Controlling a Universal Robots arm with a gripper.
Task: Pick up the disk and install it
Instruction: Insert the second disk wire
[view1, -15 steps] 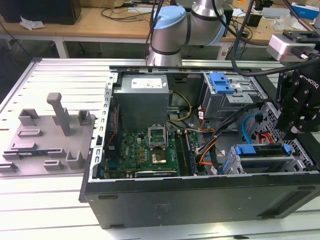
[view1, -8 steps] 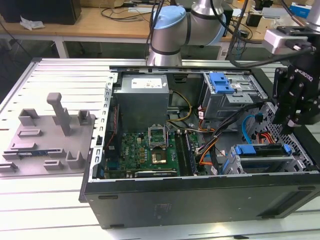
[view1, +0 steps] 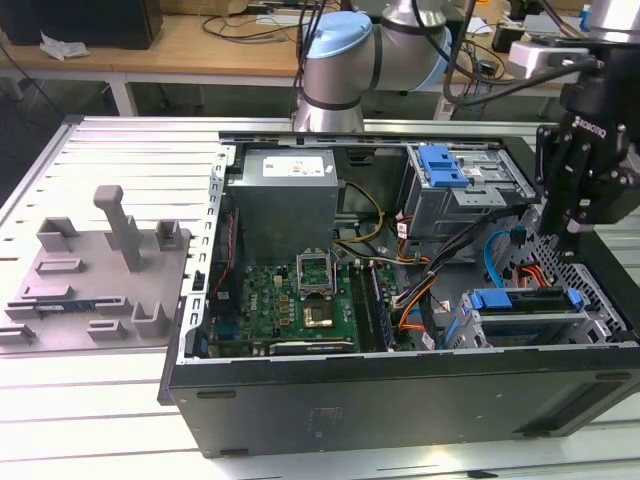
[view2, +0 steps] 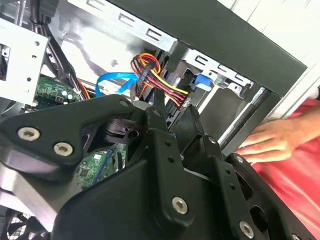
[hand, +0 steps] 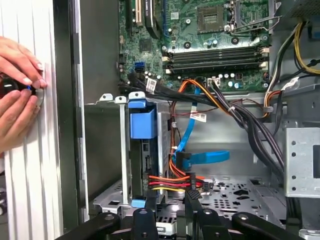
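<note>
Gripper (view1: 572, 232) hung over the open PC case (view1: 400, 395), at the exterior view's right, above the rear-right corner of the chassis floor. In the second wrist view the black fingers (view2: 159, 131) sat close together with only a narrow gap between them and nothing held; in the first wrist view the fingertips (hand: 192, 196) pointed down toward the perforated metal floor (hand: 235, 192), just beside the red/yellow/orange power wires (hand: 170, 182).

Disk (view1: 525, 310) was already in the case: blue carrier and silver body seated in the metal drive cage (view1: 480, 330) at the near right of the chassis in the exterior view, blue rail across its top edge. In the first wrist view it (hand: 142, 125) stood on edge in the cage, blue carrier tab up, apart from the fingertips.

A flat blue SATA cable (hand: 202, 157) looped just beside the disk. A second blue latch (view1: 442, 165) sat on the upper drive bay at the far right. Motherboard (view1: 300, 300) with empty CPU socket lay in the middle, power supply (view1: 285, 200) at the far left of the case. Grey fixture plate (view1: 95, 275) lay on the table (view1: 110, 410) to the left, well apart.

A person's hands (hand: 17, 95) rested on the table just outside the case wall, holding a small dark object; could not tell what it was
</note>
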